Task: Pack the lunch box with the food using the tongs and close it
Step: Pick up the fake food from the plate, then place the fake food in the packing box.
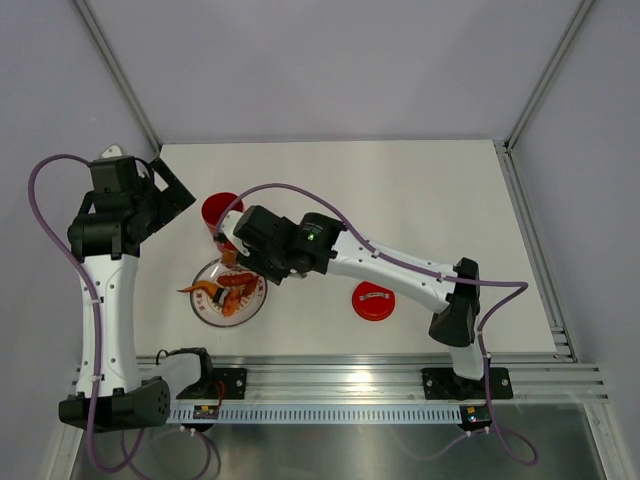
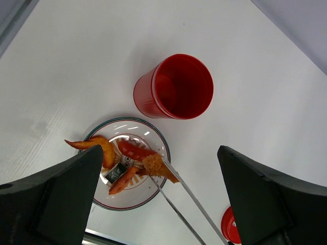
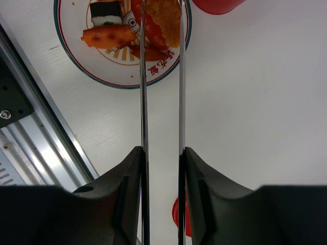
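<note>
The red lunch box (image 1: 221, 212) (image 2: 176, 87) stands open and upright beyond the clear plate (image 1: 205, 310) (image 2: 127, 204). Its flat red lid (image 1: 372, 301) (image 2: 231, 227) lies on the table to the right. My right gripper (image 1: 245, 245) (image 3: 162, 153) is shut on the silver tongs (image 3: 143, 102) (image 2: 189, 196), whose tips pinch an orange fried piece of food (image 2: 156, 164) (image 3: 164, 15) over the plate's far edge. On the plate lie a red sausage (image 2: 134, 149), a black-and-white roll (image 2: 116, 172) (image 3: 104, 13) and orange shrimp-like bits (image 2: 97, 145). My left gripper (image 1: 170, 190) (image 2: 159, 149) hangs open above, holding nothing.
An aluminium rail (image 1: 350, 385) (image 3: 30, 153) runs along the near table edge, just in front of the plate from the arms' side. Grey walls with slanted metal frame posts (image 1: 120, 75) close the far end.
</note>
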Controlling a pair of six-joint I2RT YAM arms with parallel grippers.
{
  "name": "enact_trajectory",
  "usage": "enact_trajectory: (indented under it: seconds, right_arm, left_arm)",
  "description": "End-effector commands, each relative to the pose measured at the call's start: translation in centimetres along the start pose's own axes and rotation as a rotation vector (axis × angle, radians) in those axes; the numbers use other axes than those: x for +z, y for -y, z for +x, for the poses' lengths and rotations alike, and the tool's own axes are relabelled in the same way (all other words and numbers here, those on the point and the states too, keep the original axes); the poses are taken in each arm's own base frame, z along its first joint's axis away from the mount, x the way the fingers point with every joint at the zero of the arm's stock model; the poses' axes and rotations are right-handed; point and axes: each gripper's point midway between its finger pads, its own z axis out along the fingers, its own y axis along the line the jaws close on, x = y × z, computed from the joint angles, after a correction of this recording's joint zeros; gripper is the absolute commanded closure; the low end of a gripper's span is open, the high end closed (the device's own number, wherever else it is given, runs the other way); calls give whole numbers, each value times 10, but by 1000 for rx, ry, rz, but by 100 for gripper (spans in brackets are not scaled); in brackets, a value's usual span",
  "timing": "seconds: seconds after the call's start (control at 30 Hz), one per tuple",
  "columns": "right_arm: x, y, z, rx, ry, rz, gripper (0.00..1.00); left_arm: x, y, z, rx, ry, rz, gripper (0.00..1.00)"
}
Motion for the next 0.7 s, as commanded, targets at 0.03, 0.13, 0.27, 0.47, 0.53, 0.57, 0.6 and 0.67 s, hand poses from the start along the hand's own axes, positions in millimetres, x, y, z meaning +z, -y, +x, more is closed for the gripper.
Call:
enact_trajectory:
  seconds: [0.03, 0.13, 0.27, 0.47, 0.53, 0.57, 0.6, 0.67]
  right_arm:
    - [-48, 31, -59, 59, 245, 89, 100]
    - [-54, 42, -69, 72, 289, 121, 100]
    - [-60, 56, -81, 94, 334, 169, 100]
    - [-62, 71, -91, 121, 392, 213, 100]
    - [-59, 75, -91, 123, 390, 223, 100]
    - [-58, 78, -93, 124, 396, 229, 100]
    - [-57, 81, -94, 127, 400, 241, 100]
    - [-56, 83, -98, 124, 419, 249, 100]
  left_arm:
    - [-11, 9, -7, -30, 34, 54, 1]
    - [-15, 8, -10, -33, 46, 54, 1]
    - [-19, 9, -14, -32, 61, 58, 1]
    - [-18, 3, -13, -33, 62, 39, 1]
    - [-18, 3, -13, -33, 65, 40, 1]
    - [-18, 2, -14, -34, 67, 37, 1]
    - [-17, 2, -13, -33, 64, 36, 1]
    - [-15, 1, -13, -34, 61, 31, 1]
